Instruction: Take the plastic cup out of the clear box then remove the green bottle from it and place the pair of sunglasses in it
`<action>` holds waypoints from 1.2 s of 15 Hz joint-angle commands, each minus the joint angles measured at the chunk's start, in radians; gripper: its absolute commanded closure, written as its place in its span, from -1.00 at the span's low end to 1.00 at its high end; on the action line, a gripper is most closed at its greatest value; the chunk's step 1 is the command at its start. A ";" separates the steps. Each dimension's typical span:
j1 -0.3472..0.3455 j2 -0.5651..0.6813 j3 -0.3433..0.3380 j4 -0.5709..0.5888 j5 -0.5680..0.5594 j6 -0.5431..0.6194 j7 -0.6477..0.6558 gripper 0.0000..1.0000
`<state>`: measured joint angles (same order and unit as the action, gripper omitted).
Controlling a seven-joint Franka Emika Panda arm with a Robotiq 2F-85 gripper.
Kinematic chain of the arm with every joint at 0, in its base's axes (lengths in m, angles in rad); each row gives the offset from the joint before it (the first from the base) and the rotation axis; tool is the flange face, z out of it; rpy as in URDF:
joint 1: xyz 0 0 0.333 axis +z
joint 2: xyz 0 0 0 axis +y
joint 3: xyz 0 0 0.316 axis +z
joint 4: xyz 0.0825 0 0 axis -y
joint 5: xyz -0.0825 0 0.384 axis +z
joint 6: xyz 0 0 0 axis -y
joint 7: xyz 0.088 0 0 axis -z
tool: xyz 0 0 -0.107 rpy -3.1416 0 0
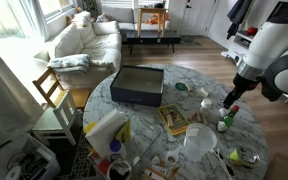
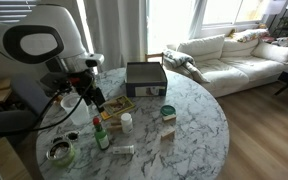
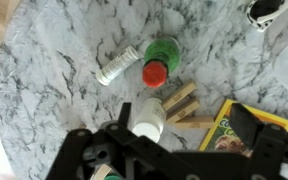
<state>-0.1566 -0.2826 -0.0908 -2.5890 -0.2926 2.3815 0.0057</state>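
On the marble surface, in an exterior view, the plastic cup stands outside the clear box, with the claw nearby. In an exterior view, the green bottle stands upright near the claw. Wrist view: jaws spread wide, holding nothing.

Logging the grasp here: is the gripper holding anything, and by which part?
Nothing is held. The black gripper hangs open over the marble table; the small dark green red-capped bottle stands free of it.
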 commanded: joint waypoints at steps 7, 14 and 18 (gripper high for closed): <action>0.155 0.019 0.035 0.000 0.379 -0.284 -0.080 -1.00; 0.195 0.073 0.066 -0.008 0.458 -0.293 -0.153 -1.00; 0.197 0.082 0.066 -0.006 0.462 -0.293 -0.172 -1.00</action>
<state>0.0466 -0.2010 -0.0305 -2.5968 0.1691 2.0915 -0.1657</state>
